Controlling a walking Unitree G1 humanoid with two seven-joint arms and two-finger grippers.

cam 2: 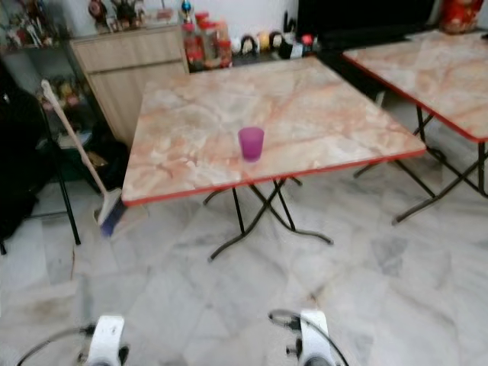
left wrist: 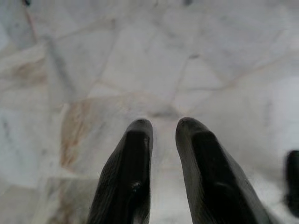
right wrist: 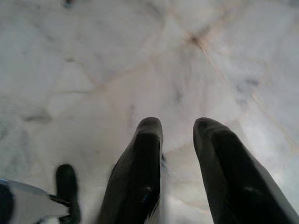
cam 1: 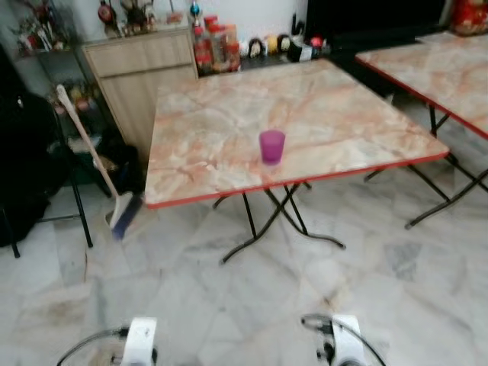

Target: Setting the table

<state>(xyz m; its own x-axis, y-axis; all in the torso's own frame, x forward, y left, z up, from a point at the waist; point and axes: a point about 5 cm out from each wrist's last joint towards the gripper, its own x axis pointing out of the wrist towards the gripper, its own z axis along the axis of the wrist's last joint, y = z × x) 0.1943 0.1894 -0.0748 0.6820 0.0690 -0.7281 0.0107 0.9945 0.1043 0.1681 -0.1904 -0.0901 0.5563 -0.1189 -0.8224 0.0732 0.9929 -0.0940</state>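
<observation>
A purple cup (cam 1: 271, 146) stands upright near the front edge of a folding table (cam 1: 335, 99) with a marbled top and red rim, a few steps ahead of me. My left arm (cam 1: 141, 341) and right arm (cam 1: 345, 345) hang low at my sides, far from the table. In the left wrist view my left gripper (left wrist: 164, 127) points down at the marble floor, open by a narrow gap and holding nothing. My right gripper (right wrist: 178, 127) also hangs over the floor, open and bare.
A second matching table (cam 1: 442, 69) stands to the right. A broom (cam 1: 95, 164) leans by a wooden cabinet (cam 1: 141, 72) at the left, next to dark furniture (cam 1: 30, 152). Bottles and jars (cam 1: 215, 46) line the back wall. Crossed metal legs (cam 1: 274, 217) are under the table.
</observation>
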